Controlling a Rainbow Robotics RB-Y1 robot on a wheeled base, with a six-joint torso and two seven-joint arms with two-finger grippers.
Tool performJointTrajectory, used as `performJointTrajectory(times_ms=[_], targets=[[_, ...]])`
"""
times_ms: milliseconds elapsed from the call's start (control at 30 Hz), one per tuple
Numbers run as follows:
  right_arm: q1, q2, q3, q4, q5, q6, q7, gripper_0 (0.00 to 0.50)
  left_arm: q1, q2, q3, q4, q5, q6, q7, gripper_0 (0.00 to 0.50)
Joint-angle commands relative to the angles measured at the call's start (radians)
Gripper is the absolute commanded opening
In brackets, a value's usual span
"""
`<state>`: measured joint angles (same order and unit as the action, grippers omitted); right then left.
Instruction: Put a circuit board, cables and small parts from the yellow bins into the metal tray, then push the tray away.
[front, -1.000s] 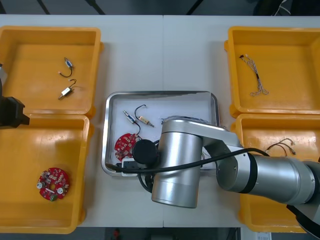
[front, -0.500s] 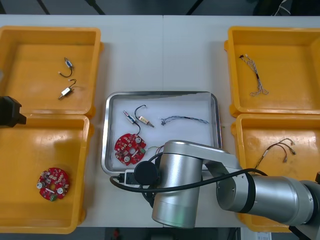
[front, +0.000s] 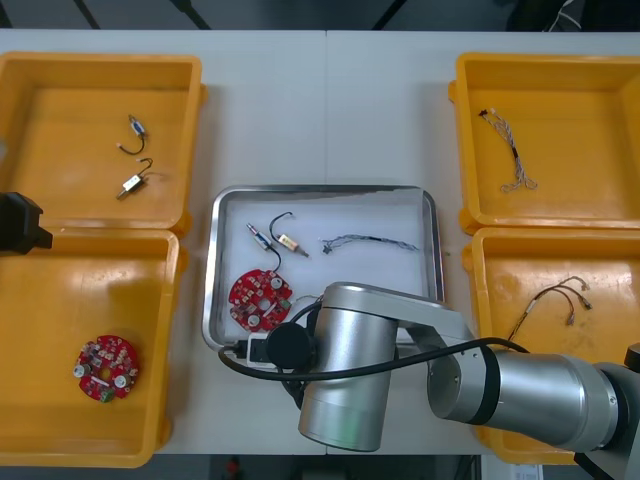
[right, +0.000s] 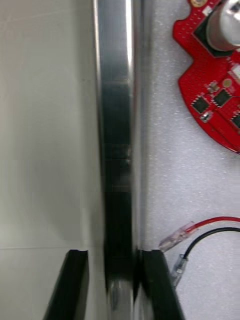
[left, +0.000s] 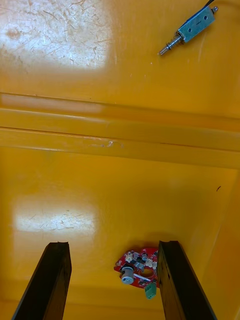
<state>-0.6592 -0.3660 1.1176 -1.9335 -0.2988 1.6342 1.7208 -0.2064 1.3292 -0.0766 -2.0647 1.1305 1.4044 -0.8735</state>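
From above, the right arm (front: 345, 375) lies over the near rim of the metal tray (front: 325, 188), which sits between the yellow bins (front: 95, 90); in the tray lie a red circuit board (front: 260, 297), two small metal parts (front: 275, 238) and a blue and white cable (front: 368, 241). The left gripper (front: 20, 225) hangs at the left edge of the table (front: 325, 110), over the wall between the two left bins, and a second board (front: 105, 367) lies in the near left bin. At the right wrist, the right gripper (right: 115, 252) straddles the tray's rim, closed to about its width: one finger (right: 157, 285) stands inside on the white lining against the wall, the other outside, just beside the rim. Red and black wires (right: 215, 231) lie near the inner finger, the circuit board beyond. At the left wrist, the left gripper's fingers (left: 55, 280) stand wide apart, holding nothing, high over the second board, with a small metal part (left: 190, 30) in the far bin
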Motion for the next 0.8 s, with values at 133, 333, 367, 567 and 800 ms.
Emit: performJointTrajectory(times_ms=[133, 333, 367, 567, 800], targets=[[0.004, 0.024, 0.016, -0.012, 0.032, -0.008, 0.028, 0.0, 0.01, 0.05, 0.026, -0.008, 0.008, -0.01, -0.061, 0.5], [-0.034, 0.01, 0.016, -0.012, 0.064, -0.008, 0.028, 0.0, 0.01, 0.05, 0.026, -0.008, 0.008, -0.01, -0.061, 0.5], [-0.034, 0.01, 0.016, -0.012, 0.064, -0.008, 0.028, 0.0, 0.01, 0.05, 0.026, -0.008, 0.008, -0.01, -0.061, 0.5], [-0.116, -0.031, 0.018, -0.012, 0.069, -0.03, 0.03, 0.0, 0.01, 0.05, 0.026, -0.008, 0.008, -0.01, -0.061, 0.5], [-0.204, -0.065, 0.016, -0.004, 0.035, -0.033, 0.042, 0.0, 0.01, 0.05, 0.026, -0.008, 0.008, -0.01, -0.061, 0.5]])
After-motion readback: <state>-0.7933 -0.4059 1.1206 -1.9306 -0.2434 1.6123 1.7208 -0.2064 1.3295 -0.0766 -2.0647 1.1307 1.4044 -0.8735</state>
